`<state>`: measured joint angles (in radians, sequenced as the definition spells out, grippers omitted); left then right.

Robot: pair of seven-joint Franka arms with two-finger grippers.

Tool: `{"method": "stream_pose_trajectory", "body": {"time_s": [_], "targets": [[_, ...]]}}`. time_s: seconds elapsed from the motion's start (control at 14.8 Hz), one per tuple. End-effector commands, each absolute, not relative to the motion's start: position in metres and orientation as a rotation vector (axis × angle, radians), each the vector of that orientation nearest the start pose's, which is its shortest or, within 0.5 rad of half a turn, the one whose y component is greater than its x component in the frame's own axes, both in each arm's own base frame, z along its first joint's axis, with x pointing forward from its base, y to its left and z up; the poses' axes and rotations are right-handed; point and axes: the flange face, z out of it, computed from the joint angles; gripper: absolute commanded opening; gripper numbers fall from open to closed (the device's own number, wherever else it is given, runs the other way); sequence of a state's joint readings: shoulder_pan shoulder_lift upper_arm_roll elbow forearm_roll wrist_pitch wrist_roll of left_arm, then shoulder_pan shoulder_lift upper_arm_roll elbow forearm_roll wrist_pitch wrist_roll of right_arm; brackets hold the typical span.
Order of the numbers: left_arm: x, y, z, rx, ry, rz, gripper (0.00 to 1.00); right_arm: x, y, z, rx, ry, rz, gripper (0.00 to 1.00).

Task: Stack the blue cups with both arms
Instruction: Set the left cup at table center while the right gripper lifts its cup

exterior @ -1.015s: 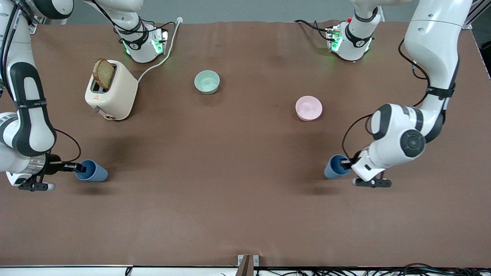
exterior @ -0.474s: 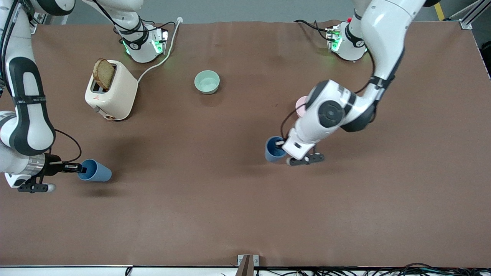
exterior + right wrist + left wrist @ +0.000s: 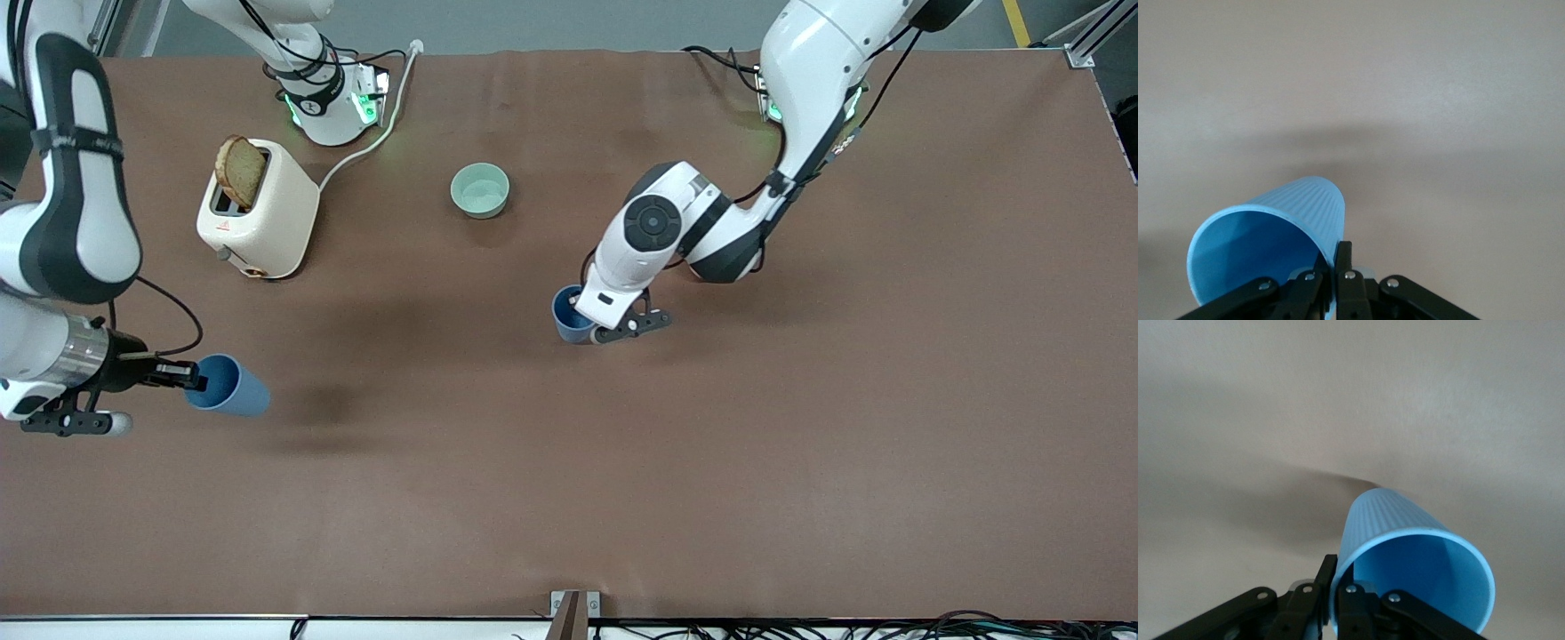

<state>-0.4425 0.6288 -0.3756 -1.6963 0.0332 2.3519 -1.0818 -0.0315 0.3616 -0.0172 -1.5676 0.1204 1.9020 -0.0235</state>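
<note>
2 blue cups, each pinched by the rim in 1 claw above the brown surface [image 3: 800, 462].

Your left arm [image 3: 702, 227] reaches in over the middle of the surface, and your right arm [image 3: 62, 231] hangs over its own end. The cream toaster [image 3: 258, 212] with 1 slice of bread stands near the right arm's base, with the pale green bowl [image 3: 480, 190] toward the middle. The left claw [image 3: 582, 313] is clamped on the rim of 1 blue cup [image 3: 567, 314], and that cup looks just clear of the surface, though you can't be sure. The right claw [image 3: 197, 383] grips the other blue cup [image 3: 229, 388] by its rim, tilted with its base pointing away from the wrist.
</note>
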Motion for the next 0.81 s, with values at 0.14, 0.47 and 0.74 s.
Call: {"method": "stream_pose_trajectory", "body": {"time_s": [0.14,0.47,0.74], "targets": [[0.499,-0.478,0.260,-3.261,-0.573,0.153,0.73,0.619,0.023,0.527,-3.134,0.198,0.000,0.04],[0.562,-0.442,0.363,-3.223,-0.576,-0.082,1.00,0.563,0.005,0.613,-3.119,0.245,-0.020,0.04],[0.604,-0.367,0.471,-3.140,-0.517,-0.262,1.00,0.555,0.013,0.617,-3.111,0.232,0.020,0.03]]}}
